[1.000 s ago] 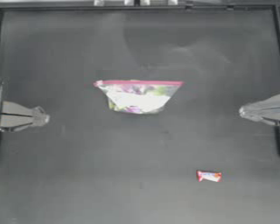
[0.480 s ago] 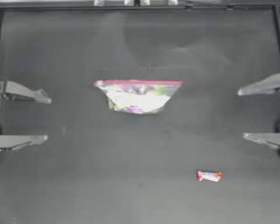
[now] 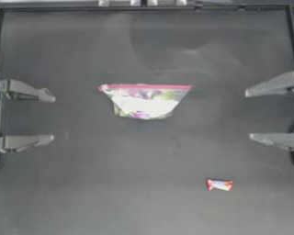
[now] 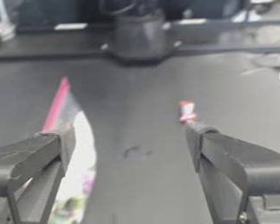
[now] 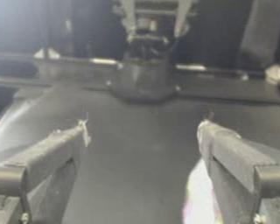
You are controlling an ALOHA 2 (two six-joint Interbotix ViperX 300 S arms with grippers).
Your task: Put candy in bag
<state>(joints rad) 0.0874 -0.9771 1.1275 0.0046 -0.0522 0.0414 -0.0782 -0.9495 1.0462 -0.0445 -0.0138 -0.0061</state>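
The bag [image 3: 145,100], clear with a pink strip along its top and white, green and purple inside, lies flat near the table's middle. The candy [image 3: 219,184], a small wrapped sweet with red ends, rests toward the front right, well apart from the bag. My left gripper [image 3: 50,117] stands open at the left edge, empty. My right gripper [image 3: 250,114] stands open at the right edge, empty too. In the left wrist view the candy [image 4: 186,111] shows beyond the open jaws and the bag [image 4: 72,148] lies beside one jaw. The bag [image 5: 196,199] shows faintly in the right wrist view.
A raised dark frame [image 3: 147,6] runs along the table's back edge. The other arm's base [image 4: 139,37] stands across the table in the left wrist view, and likewise the opposite base [image 5: 143,72] in the right wrist view.
Both grippers have opened wide from a shut pose one second ago. The bag and the candy have stayed where they were.
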